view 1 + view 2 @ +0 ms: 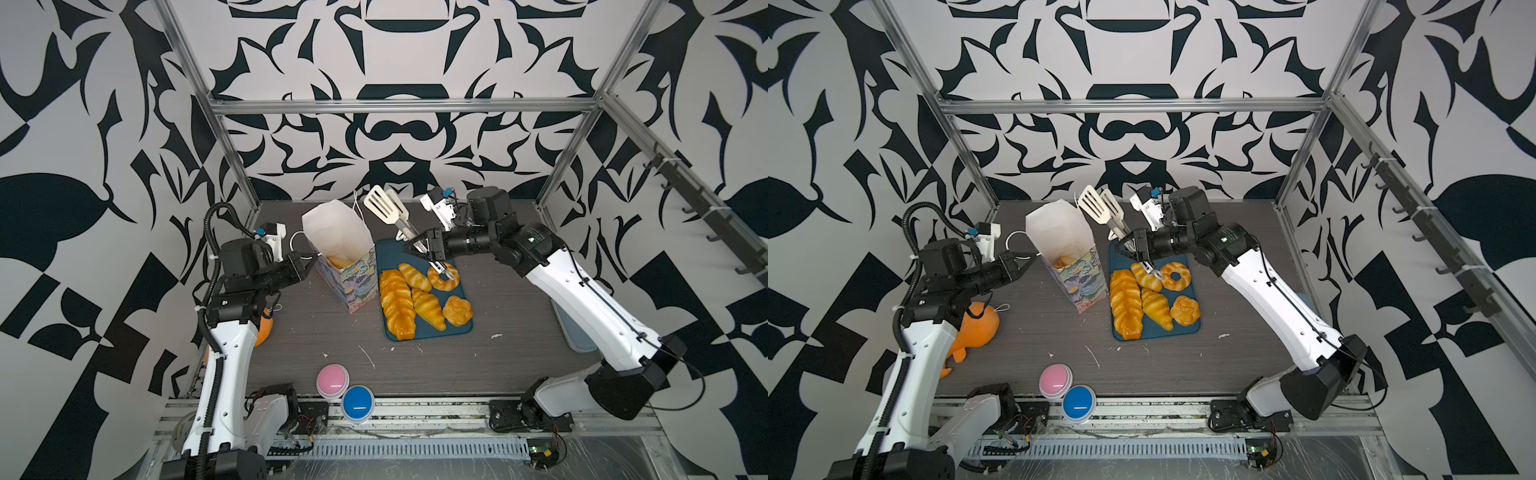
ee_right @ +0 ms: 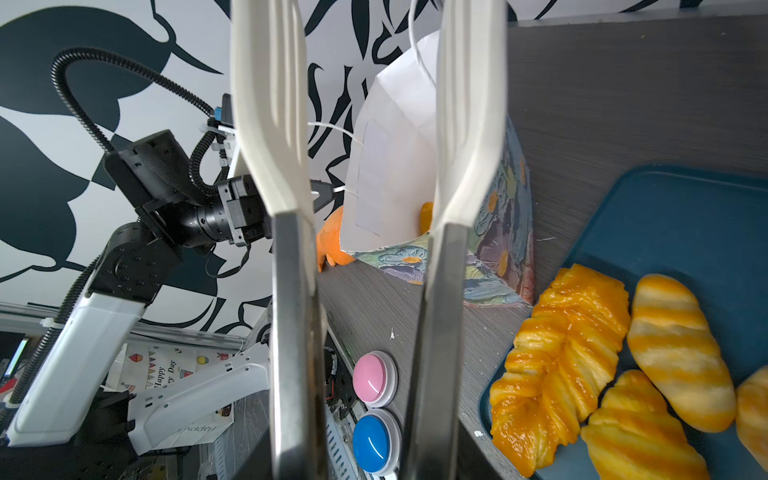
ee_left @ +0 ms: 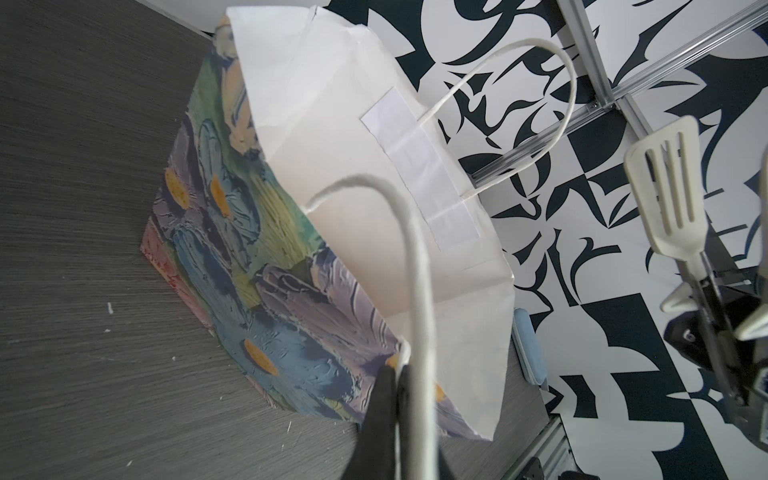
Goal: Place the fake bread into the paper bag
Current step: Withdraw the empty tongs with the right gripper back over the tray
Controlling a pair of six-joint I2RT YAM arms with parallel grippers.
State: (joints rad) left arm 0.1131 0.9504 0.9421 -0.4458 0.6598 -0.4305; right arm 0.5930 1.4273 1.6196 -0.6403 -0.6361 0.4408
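**On the grey table: bag held by its handle, tongs gripped above the tray**

Across the grey wood-grain table [image 1: 457,365], everything is sitting near the middle and the front edge. The paper bag [image 1: 338,232] is standing upright with its mouth open, and a golden pastry [image 1: 337,262] is lying inside at the bottom. Just beside the bag, a dark teal tray [image 1: 388,251] is lying flat and carrying the rest of the fake bread. An orange toy [image 1: 980,328] is lying beside the left arm, well apart from the tray.

The white slotted tongs [image 1: 395,216] are pointing up toward the back wall with their two heads standing apart. Their looped rear end is hanging over the ring doughnut [image 1: 436,284]; whether it is touching cannot be told.

On the tray, the braided loaf [image 1: 397,303] is lying along the edge nearest the bag. Two croissants [image 1: 415,276] are lying beside it, and the knotted roll [image 1: 457,310] is sitting near the doughnut.

A pink button [image 1: 332,380] and a blue button [image 1: 358,403] are sitting together at the front edge.

The left gripper [image 3: 397,370] is pinching the bag's near cord handle [image 3: 415,266] at the rim, jaws fully closed on it. The right gripper [image 1: 413,245] is clamping the metal arms of the tongs.
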